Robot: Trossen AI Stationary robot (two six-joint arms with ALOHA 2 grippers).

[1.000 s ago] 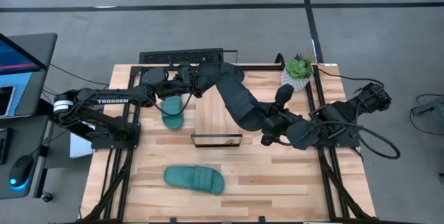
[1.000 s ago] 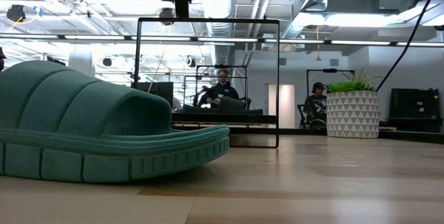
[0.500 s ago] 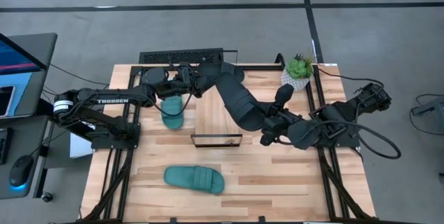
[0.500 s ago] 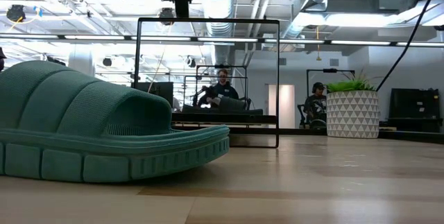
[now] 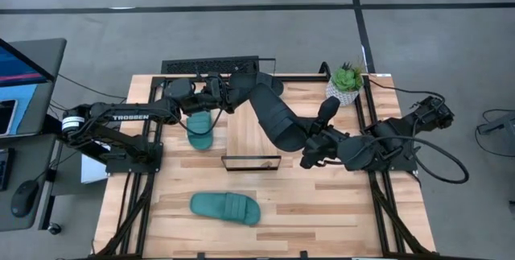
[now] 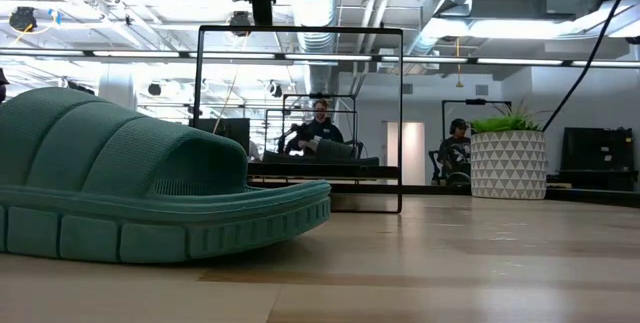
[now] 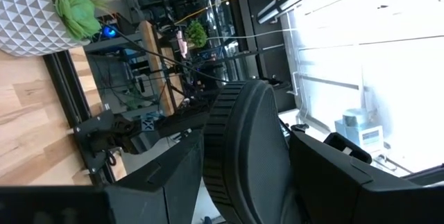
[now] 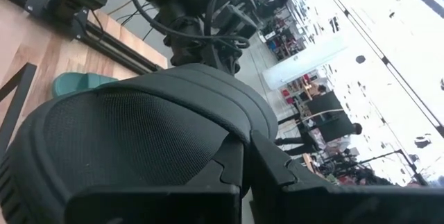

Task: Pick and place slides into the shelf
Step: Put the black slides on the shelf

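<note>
Only the right jaws clamp one black slide (image 5: 278, 119) above the shelf (image 5: 251, 143): left gripper (image 5: 228, 92) part open at one end, right gripper (image 5: 312, 149) opposite. Left arm reads "TROSSEN".

Matt ribbed rubber teal slide (image 6: 150, 193); pale smooth wood table (image 5: 322, 212); thin black metal shelf frame (image 6: 300, 113).

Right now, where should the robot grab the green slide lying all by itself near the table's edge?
By its wide ribbed strap, coming straight down from above. The green slide lies flat, sole down, so the strap probably humps up and a finger could slip under it. A pincer must be free first: the right pincer holds a black slide and the left pincer is part open around its other end.
</note>
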